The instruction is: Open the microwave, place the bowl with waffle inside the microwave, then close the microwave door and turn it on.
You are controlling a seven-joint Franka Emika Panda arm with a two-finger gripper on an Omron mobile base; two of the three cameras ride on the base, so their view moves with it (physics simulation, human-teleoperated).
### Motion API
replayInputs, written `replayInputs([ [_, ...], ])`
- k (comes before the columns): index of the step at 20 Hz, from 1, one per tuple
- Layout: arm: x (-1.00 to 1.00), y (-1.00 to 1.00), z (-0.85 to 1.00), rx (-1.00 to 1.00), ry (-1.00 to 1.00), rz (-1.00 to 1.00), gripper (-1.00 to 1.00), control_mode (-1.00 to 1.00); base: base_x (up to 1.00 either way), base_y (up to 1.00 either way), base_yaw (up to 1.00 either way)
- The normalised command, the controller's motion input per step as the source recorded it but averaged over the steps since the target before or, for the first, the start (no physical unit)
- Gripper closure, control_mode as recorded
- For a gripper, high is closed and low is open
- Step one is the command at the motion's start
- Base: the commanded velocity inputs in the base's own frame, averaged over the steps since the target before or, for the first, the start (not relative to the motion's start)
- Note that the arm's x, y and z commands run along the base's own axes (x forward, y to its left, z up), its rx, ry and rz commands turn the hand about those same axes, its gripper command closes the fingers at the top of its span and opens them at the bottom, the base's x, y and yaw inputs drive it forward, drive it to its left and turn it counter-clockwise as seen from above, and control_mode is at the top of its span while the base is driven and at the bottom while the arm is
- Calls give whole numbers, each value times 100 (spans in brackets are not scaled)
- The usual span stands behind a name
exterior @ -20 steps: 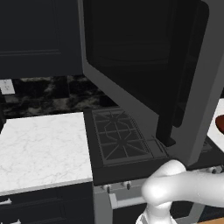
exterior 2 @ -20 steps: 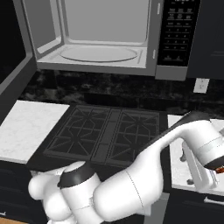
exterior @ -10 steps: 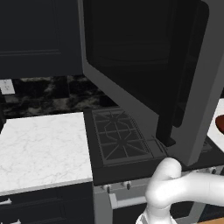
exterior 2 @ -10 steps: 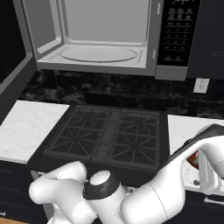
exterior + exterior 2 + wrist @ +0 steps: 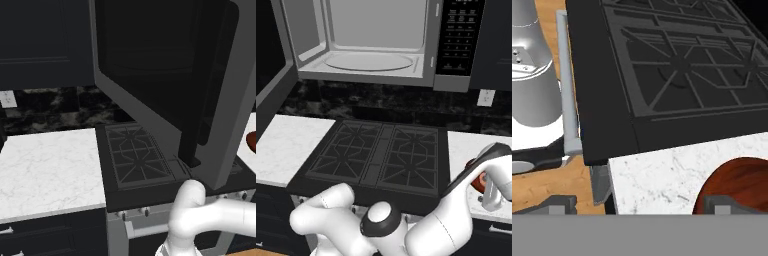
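Kitchen: stove [image 5: 381, 155], microwave [image 5: 381, 45] (door open), marble counter [image 5: 45, 170].

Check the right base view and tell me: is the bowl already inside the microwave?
No: the microwave cavity holds nothing but its turntable, and the bowl sits on the counter right of the stove.

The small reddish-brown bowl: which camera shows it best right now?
The hand view: the small reddish-brown round bowl sits large at the lower right on the white marble counter, though its far side is cut off. The left base view catches a sliver at the right edge. In the right base view the white arm covers most of it.
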Motion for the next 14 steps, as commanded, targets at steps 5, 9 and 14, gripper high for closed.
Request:
replayInputs([
  [5,4,-13,-45,-10,0,-14,-100,-100,0,0,0],
  [9,6,-12,-51,-13,0,-12,-100,-100,0,0,0],
  [14,29,-9,-38,-11,0,-11,-100,-100,0,0,0],
])
